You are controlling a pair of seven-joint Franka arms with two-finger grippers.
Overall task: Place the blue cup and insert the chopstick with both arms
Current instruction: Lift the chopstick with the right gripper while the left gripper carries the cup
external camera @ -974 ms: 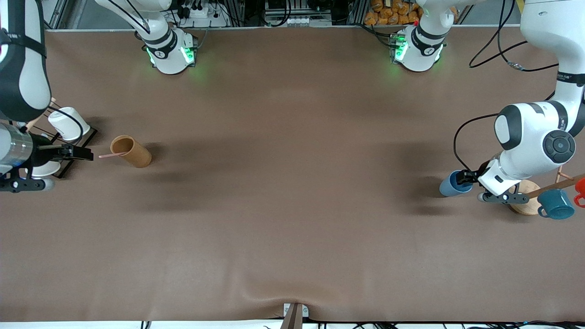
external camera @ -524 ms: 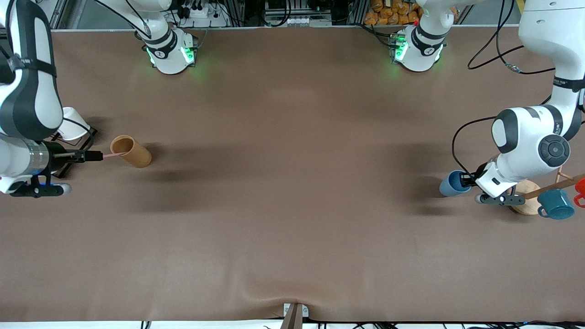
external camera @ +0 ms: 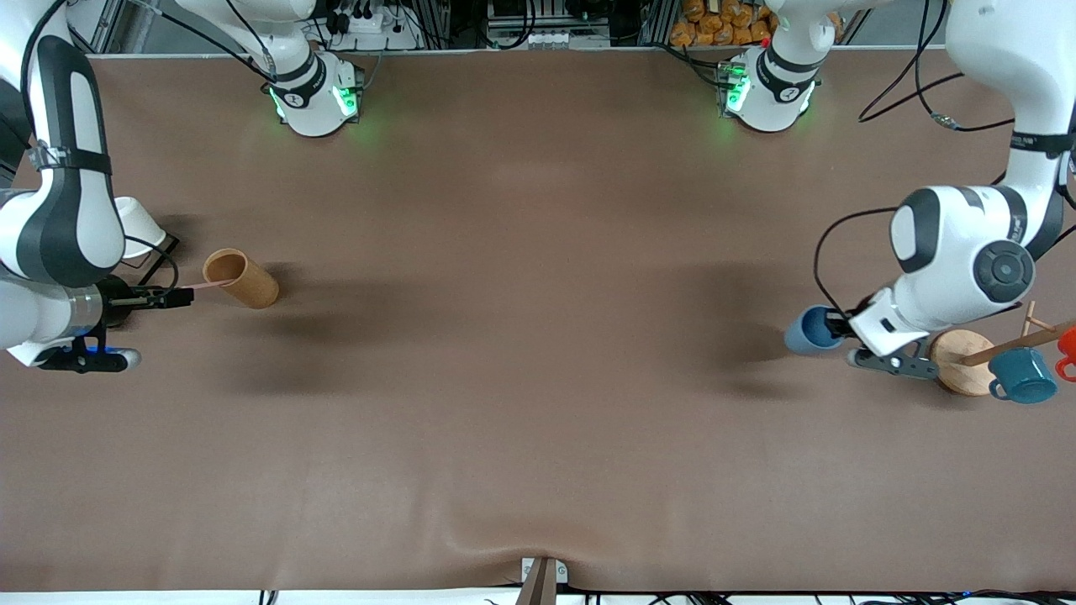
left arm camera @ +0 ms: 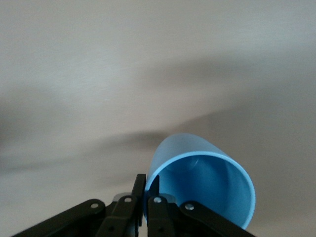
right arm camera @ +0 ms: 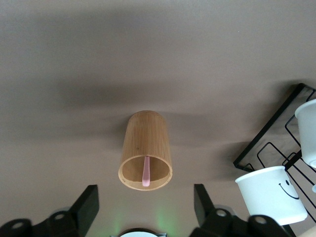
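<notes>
The light-blue cup point(external camera: 809, 329) is held upright just above the table at the left arm's end. My left gripper point(external camera: 841, 326) is shut on its rim; in the left wrist view the cup point(left arm camera: 207, 180) has its wall pinched between the jaws of the gripper point(left arm camera: 147, 195). The pale-pink chopstick point(external camera: 199, 287) juts from the mouth of a tan cup point(external camera: 242, 278) standing upright. My right gripper point(external camera: 174, 297) is level with the stick's free end, open. In the right wrist view the chopstick point(right arm camera: 146, 172) ends just ahead of the gripper point(right arm camera: 146, 205).
A black wire rack point(external camera: 155, 256) with white cups point(right arm camera: 270, 195) stands at the right arm's end. A round wooden mug stand point(external camera: 960, 360) with a teal mug point(external camera: 1021, 376) and a red mug point(external camera: 1068, 344) stands beside the left gripper.
The left gripper shut on the blue cup's rim and carried it a little toward the table's middle. The right gripper slid toward the chopstick's free end.
</notes>
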